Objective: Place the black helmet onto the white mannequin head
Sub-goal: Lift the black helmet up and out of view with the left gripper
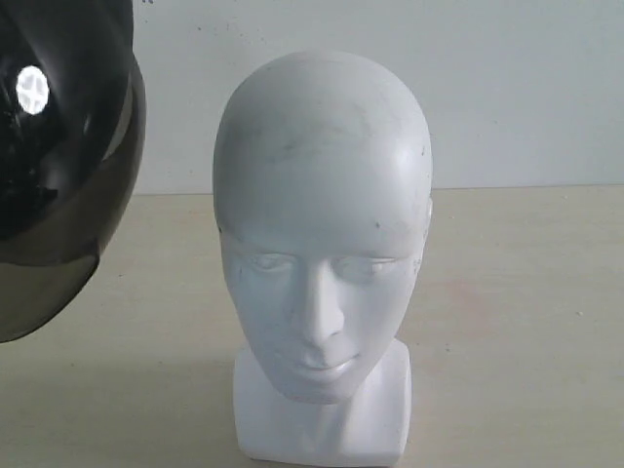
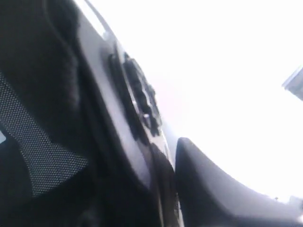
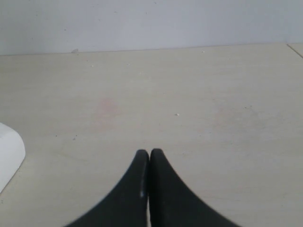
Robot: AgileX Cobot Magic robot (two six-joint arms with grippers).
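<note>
Exterior: the helmet (image 1: 58,146) hangs high at the far left, visor downward, well apart from the head (image 1: 322,224), which stands upright on the desk (image 1: 526,322).

Left wrist: dark lining and rim fill the left half of the view. The left pincer (image 2: 173,158) shows one finger beside the rim; I cannot tell whether it is pinching.

Right wrist: the right pincer (image 3: 149,153) is pressed together and empty, over bare desk beside the head's base.

Swung across too low, the rim could topple the head. A one-sided hold might also let the helmet tilt.

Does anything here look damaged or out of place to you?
Only minor wear: the white mannequin head has faint dark scuffs across its forehead and crown. The black helmet hangs raised at the left, not yet on it.
</note>
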